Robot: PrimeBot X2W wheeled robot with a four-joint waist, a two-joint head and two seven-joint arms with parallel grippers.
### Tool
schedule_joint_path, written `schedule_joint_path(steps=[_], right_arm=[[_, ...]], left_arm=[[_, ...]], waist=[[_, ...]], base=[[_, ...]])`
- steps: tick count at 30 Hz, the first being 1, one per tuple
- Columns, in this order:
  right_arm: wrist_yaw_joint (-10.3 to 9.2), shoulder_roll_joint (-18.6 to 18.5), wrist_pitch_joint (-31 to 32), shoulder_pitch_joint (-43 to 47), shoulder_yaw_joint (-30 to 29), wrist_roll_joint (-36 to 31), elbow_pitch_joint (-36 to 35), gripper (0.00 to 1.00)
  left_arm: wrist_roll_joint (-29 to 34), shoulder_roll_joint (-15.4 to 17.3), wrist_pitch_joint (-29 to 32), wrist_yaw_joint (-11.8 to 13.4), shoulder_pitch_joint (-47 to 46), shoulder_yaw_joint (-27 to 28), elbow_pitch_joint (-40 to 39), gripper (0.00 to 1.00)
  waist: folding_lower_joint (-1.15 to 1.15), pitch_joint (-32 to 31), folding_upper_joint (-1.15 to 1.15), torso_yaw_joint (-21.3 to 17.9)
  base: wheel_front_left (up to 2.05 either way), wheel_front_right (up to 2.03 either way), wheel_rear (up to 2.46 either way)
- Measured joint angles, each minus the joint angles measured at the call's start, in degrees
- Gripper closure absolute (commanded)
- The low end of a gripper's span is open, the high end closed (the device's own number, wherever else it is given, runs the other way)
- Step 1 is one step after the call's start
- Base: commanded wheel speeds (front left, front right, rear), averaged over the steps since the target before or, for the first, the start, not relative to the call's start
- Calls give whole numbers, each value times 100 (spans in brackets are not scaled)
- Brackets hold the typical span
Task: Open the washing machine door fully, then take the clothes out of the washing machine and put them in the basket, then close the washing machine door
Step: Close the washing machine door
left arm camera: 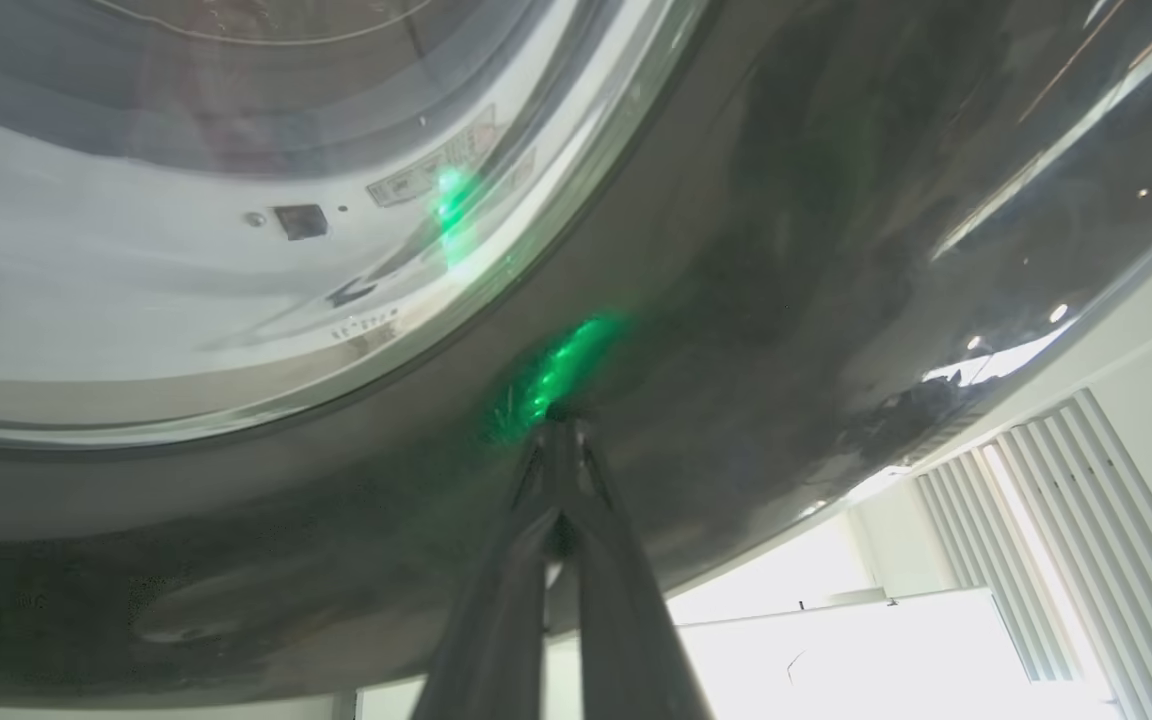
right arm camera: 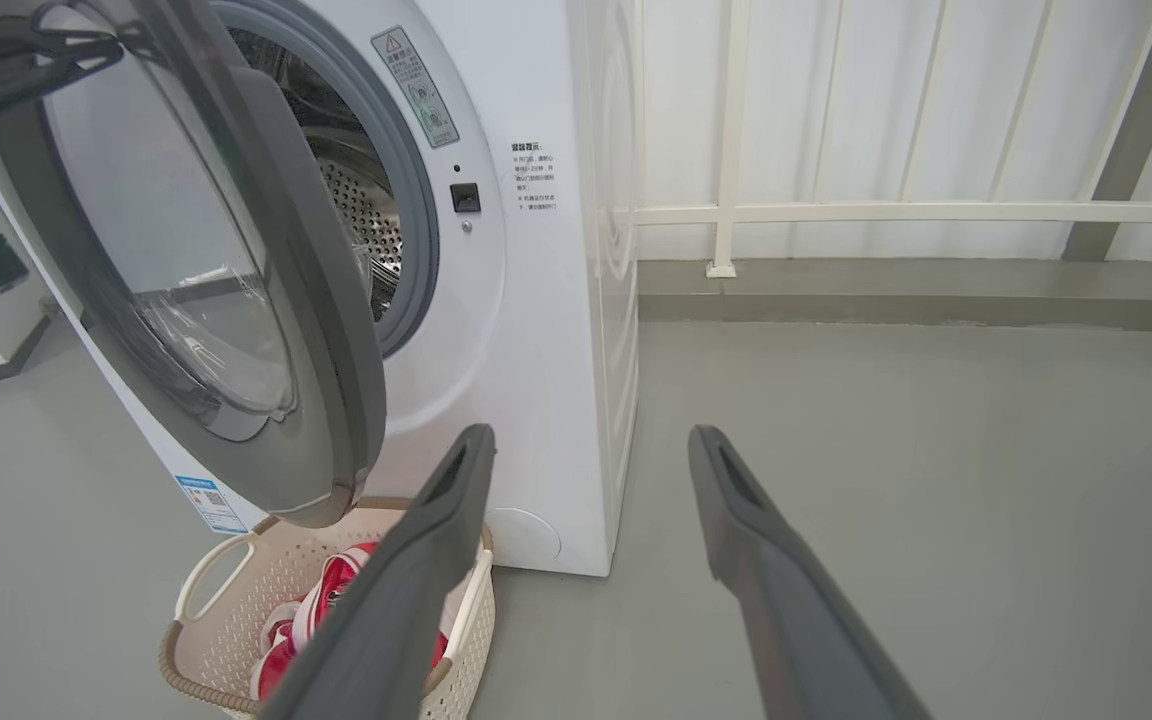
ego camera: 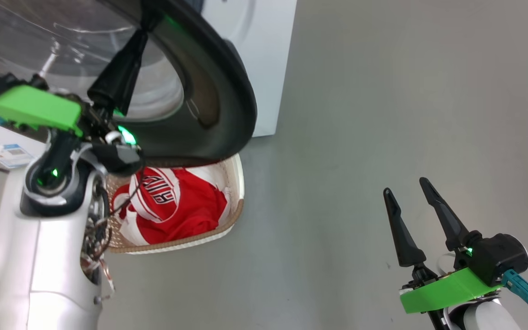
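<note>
Grey floor (ego camera: 383,114) runs to a white railing behind one washer (right arm camera: 536,350). Its one door (ego camera: 227,91) stands partly open, swung out over the one basket (ego camera: 239,183), which sits on the floor at the washer's foot. Red clothes (ego camera: 177,206) lie heaped in the basket; I cannot count them. The left gripper (left arm camera: 561,420) has its fingers pressed together, tips against the door's black rim, above the basket. The right gripper (ego camera: 406,185) is spread and empty, well apart to the right of door and basket.
</note>
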Motion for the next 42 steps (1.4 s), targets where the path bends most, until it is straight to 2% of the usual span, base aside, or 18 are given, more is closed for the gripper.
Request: schedule_joint_path(steps=[26, 42], right_arm=[[0, 0, 0, -321, 12, 49, -86, 0], [0, 0, 0, -322, 0, 134, -69, 0]], left_arm=[[30, 93, -110, -593, -1541, 254, 1391, 100], [46, 197, -193, -901, -1849, 374, 2018, 100]], waist=[[0, 713, 0, -416], [0, 723, 0, -666]], base=[[0, 0, 0], [0, 0, 0]])
